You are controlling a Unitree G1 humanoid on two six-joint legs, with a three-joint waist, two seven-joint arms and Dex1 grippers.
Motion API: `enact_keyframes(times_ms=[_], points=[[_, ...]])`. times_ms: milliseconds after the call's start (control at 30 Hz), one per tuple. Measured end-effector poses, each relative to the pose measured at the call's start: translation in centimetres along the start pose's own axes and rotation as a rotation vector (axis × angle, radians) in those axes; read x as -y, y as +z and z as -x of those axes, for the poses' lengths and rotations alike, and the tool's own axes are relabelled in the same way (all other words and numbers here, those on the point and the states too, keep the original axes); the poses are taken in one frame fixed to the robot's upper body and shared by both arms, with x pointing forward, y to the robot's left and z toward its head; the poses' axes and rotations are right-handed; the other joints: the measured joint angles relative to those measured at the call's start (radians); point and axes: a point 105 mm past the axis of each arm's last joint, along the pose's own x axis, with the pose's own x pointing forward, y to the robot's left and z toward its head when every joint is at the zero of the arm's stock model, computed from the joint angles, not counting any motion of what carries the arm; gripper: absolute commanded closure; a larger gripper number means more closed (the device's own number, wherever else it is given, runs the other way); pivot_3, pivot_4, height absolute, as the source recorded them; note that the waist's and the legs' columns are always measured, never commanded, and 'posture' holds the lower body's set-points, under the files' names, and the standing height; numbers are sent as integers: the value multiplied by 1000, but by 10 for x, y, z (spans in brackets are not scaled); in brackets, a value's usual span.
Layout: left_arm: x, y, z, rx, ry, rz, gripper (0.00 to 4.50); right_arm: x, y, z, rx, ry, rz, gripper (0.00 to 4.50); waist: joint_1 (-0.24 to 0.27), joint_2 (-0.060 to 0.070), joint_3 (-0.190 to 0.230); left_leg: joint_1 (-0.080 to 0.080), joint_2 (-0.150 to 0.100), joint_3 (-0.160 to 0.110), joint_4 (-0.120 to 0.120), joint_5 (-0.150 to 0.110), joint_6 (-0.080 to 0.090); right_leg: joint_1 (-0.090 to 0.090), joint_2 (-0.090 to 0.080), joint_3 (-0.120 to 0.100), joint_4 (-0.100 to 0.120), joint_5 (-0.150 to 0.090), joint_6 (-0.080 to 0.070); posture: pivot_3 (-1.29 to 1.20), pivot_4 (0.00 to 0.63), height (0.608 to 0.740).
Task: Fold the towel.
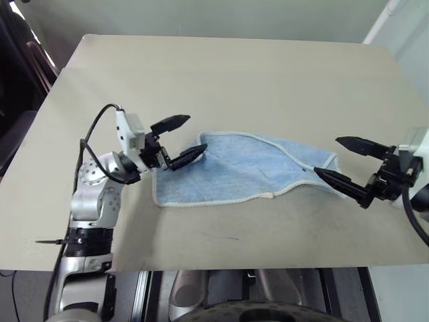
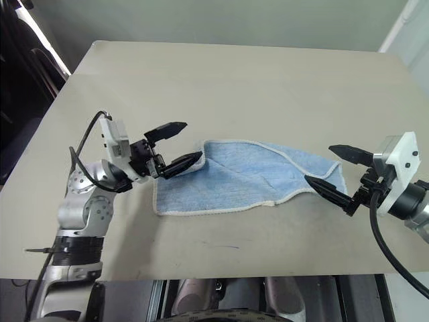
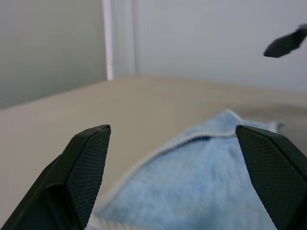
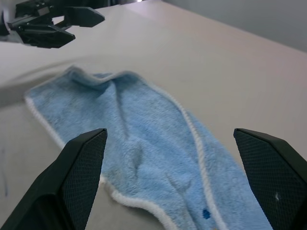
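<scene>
My left pincer (image 1: 179,139) is standing wide open and gripping nothing; its two black fingers (image 1: 171,123) are spread apart, one above the other, and are pointing across toward the towel (image 1: 236,169); the lower finger is hanging over the towel's near corner, though I cannot tell whether it is touching the cloth; in the left wrist view the blue terry is lying straight ahead between my fingers (image 3: 88,165), its whitish hem curling up into a small raised fold.

My right pincer (image 1: 336,158) is also gaping fully and carrying nothing; its fingers are aiming back toward the left pincer, with the towel between the two; the lower finger's tip is sitting just at the towel's narrow end, and whether there is contact I cannot tell; in the right wrist view the towel (image 4: 144,143) is stretching away from my fingers (image 4: 84,163) toward the left pincer (image 4: 72,26) at the far end, and a small dark mark (image 4: 206,213) is showing on the cloth close to my pincer.

The towel is lying rumpled on the beige worktop (image 1: 221,74), not yet folded; it is broad at the left pincer's end and tapering toward the right pincer's end, with creases running along its length.
</scene>
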Motion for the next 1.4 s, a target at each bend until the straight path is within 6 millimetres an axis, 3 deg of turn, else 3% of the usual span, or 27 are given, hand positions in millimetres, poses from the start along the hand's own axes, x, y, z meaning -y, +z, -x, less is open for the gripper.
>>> enact_keyframes(times_ms=[200,367,933,1100,1267,1400], points=[[15,-14,7,-95,-102,75,0,-1,-8,-4,-24,41,9,32,0,0,0,-1,0,-1,0,0,0,-1,0,0,0,1,-2,0,150,697],[21,-17,12,-156,-168,59,0,11,-15,0,-60,17,35,32,0,0,0,-1,0,-1,0,-1,-1,-2,0,0,0,2,-4,0,150,697],[36,-33,14,-153,-212,96,0,87,-63,-11,-256,-200,356,32,-2,1,0,0,1,-1,-1,-1,-1,-2,0,0,1,6,-12,0,150,697],[39,-39,17,-151,-191,115,0,80,-84,-12,-316,-125,412,32,-1,1,0,0,1,-1,-2,-1,-1,-2,0,0,1,6,-12,0,150,697],[41,-38,16,-146,-187,102,0,72,-87,-12,-332,-53,448,32,-3,0,0,2,1,-1,-2,-1,-1,0,0,0,1,6,-12,0,150,697],[42,-40,12,-140,-178,101,0,78,-91,-14,-355,-49,490,32,-4,1,0,3,1,-1,-2,0,-1,1,0,0,1,7,-12,0,150,697]])
